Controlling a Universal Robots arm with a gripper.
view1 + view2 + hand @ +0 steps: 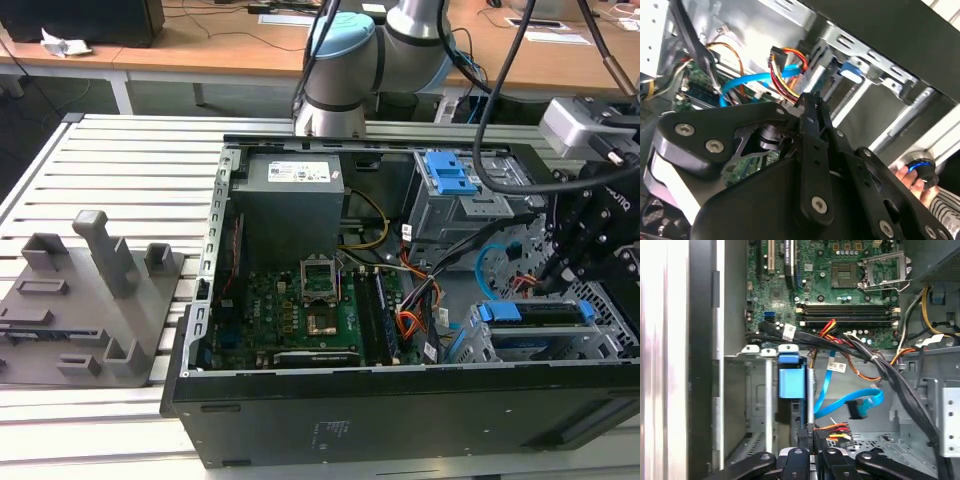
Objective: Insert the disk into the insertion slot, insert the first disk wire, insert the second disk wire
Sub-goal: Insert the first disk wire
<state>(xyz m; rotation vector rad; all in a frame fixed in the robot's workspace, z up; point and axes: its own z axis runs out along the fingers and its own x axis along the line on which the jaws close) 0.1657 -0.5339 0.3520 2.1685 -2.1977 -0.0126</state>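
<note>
While disk (530, 313) sits in slot (605, 345), gripper (809, 100) pinches red wire (776, 75) end.
Wire likely limp, connector rigid; grip by connector body.

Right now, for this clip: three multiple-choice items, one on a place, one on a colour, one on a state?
1. Where is the gripper? A) inside the computer case B) over the grey fixture C) above the desks
2. What colour is the looped second disk wire? A) green B) light blue C) white
3. The case's side is: A) shut B) open C) half covered
Key: 1 A, the case walls surround it; 2 B, a blue loop in the first wrist view; 3 B, the motherboard lies bare.
</note>
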